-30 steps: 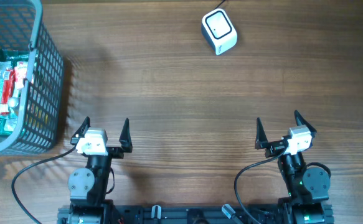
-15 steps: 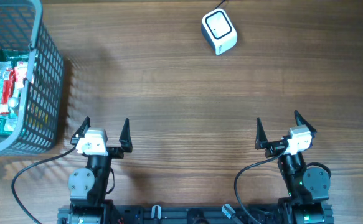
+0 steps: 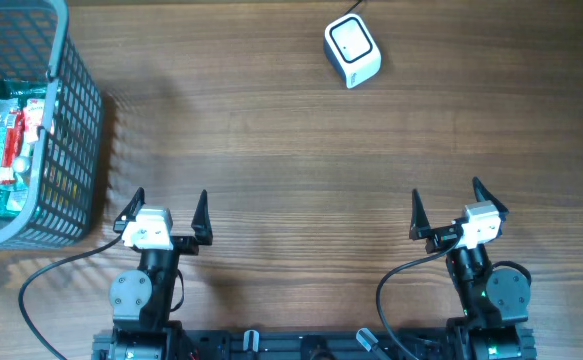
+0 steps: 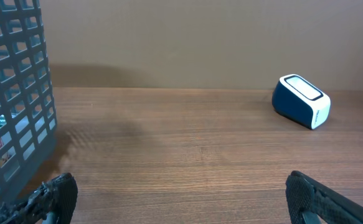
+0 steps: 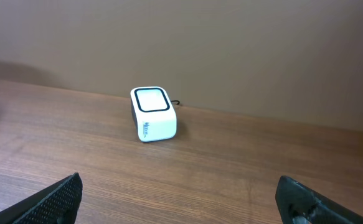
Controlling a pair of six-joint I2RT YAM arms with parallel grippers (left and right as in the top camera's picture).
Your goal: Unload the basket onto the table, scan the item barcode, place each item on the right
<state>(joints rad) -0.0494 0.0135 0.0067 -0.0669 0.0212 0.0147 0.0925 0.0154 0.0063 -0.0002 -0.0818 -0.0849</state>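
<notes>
Both arms are black. The left hand (image 3: 169, 200) and the right hand (image 3: 447, 192) each have two flat black fingers (image 3: 202, 215) that taper to sharp tips. The fingers flank a white block (image 3: 149, 229) bearing small dark marks. Under each block is a round black joint (image 3: 131, 292) with a grey disc face. A thin black cable (image 3: 21, 296) loops out beside each arm. A small green light (image 3: 485, 296) glows on the right arm. In the wrist views the fingertips (image 4: 56, 193) look matt and rough. A black rail (image 3: 271, 345) joins the bases.
</notes>
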